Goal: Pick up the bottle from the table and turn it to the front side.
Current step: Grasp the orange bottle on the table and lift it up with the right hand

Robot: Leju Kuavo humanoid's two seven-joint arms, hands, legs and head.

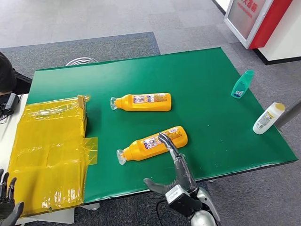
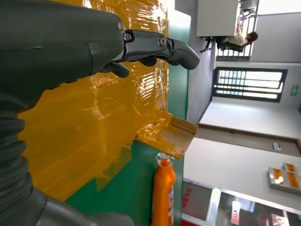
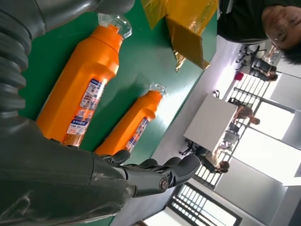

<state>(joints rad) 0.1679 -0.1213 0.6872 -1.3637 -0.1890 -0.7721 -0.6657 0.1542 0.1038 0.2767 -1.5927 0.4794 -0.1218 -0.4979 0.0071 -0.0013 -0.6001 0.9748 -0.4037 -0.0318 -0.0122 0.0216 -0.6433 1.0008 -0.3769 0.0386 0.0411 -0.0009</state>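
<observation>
- The right hand (image 1: 174, 176) reaches over the table's near edge with fingers spread and nothing in them; the fingertips sit over the near bottle (image 1: 152, 143), probably lining up for a grasp around its body. Whether they touch it I cannot tell.
- The near bottle lies on its side, cap toward the box, label partly up. It likely needs a roll about its long axis to show the front.
- The far bottle (image 1: 142, 101) lies parallel, farther back and well apart, so it should not get in the way of the grasp.
- The left hand (image 1: 7, 197) hangs low by the box (image 1: 46, 146), fingers loosely apart and empty, apparently on standby.
- The box, wrapped in yellow tape, rests at the left end of the green table (image 1: 213, 94).
- A teal bottle (image 1: 242, 84) and a white bottle (image 1: 268, 117) lie near the far right edge, out of play.
</observation>
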